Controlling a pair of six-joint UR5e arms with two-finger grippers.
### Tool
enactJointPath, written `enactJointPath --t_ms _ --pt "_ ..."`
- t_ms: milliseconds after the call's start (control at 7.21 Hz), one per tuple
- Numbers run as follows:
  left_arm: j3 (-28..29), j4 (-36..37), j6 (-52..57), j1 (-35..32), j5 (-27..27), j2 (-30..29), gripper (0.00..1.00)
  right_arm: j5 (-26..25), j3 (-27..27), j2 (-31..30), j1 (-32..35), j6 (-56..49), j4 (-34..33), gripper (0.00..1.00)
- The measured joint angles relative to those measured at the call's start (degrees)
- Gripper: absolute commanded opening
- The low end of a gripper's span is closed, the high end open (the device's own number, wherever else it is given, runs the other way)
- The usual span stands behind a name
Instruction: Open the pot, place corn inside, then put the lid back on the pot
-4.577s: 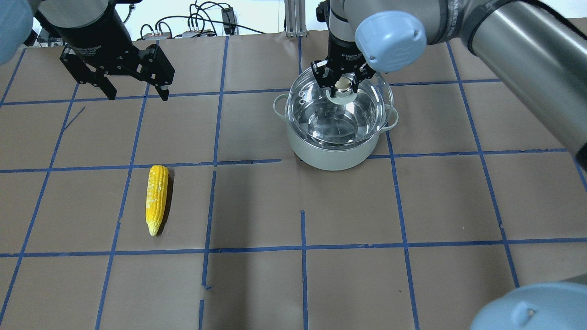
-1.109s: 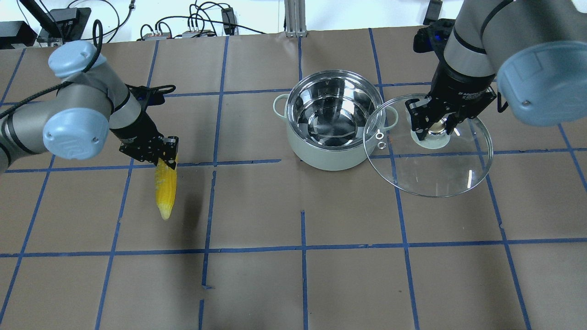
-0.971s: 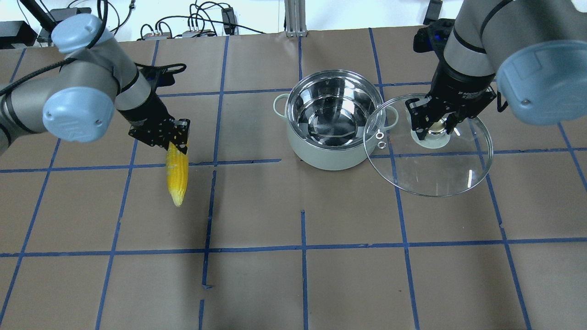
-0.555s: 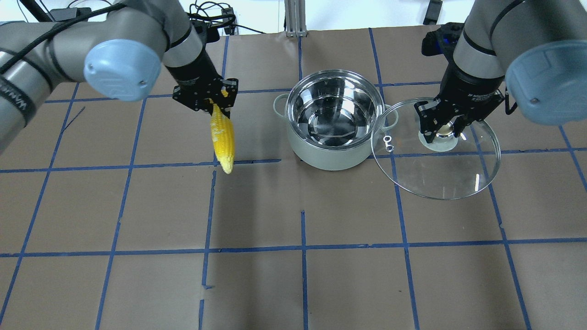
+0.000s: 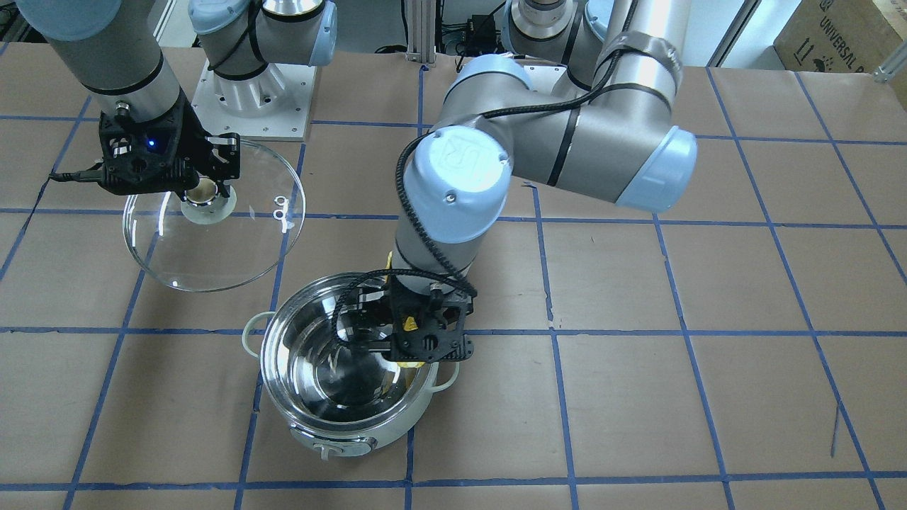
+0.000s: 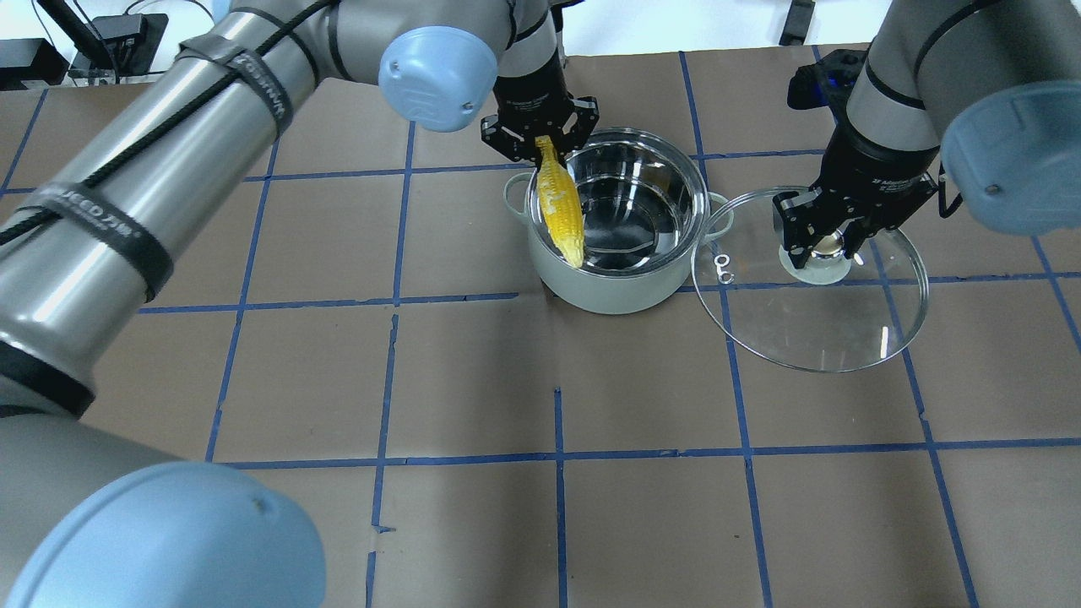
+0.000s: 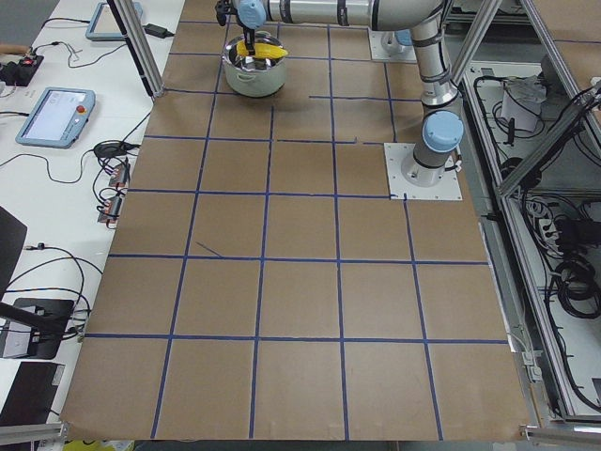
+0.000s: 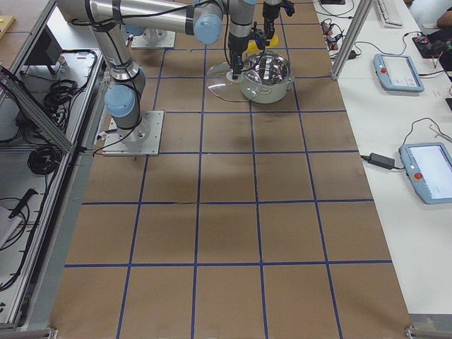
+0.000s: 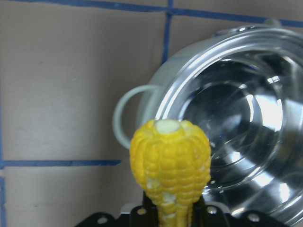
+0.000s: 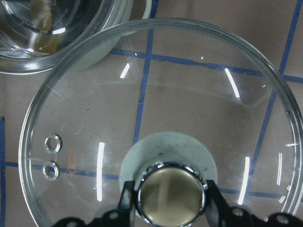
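Overhead exterior shows the pot [image 6: 608,291] open. My left gripper [image 6: 540,145] pinches the corn [image 6: 562,207] over its nine-o'clock rim, and my right gripper [image 6: 826,245] clamps the lid [image 6: 811,329] at three o'clock. Dropping and relidding are left.

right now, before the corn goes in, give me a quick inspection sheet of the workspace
surface: brown paper table cover with blue tape grid
job's things: mint-white steel-lined pot open; yellow corn cob tilted over its rim; clear glass lid off, beside it
clutter: nothing seen
pincers: left pincer shut on the corn cob; right pincer shut on the lid's knob
cables: black cable strapped along left arm; loose leads beyond far edge
surroundings: teach pendants on side benches
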Motion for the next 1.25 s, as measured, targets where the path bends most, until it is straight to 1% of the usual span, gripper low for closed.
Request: enactJointPath --t_ms 139,277,416,555,971,1248 --pt "3.0 0.1 -0.2 -0.9 -0.2 -2.5 0.24 0.0 0.0 0.0 0.0 0.0 0.0 0.36" --pt "4.6 0.1 0.3 -1.6 -0.1 -4.1 0.43 0.0 0.0 0.0 0.0 0.0 0.0 0.36" --pt "5.3 0.3 1.5 -2.0 0.1 -5.1 0.87 0.0 0.0 0.0 0.0 0.0 0.0 0.36" --pt "5.5 0.7 2.7 -2.3 0.2 -6.0 1.00 0.0 0.1 0.0 0.0 0.0 0.0 0.36" --pt "5.5 1.4 3.5 -2.5 0.5 -7.3 1.00 0.0 0.0 0.0 0.0 0.0 0.0 0.36" --pt "5.5 1.1 5.1 -1.9 1.2 -6.2 1.00 0.0 -0.3 -0.1 0.1 0.2 -0.1 0.37"
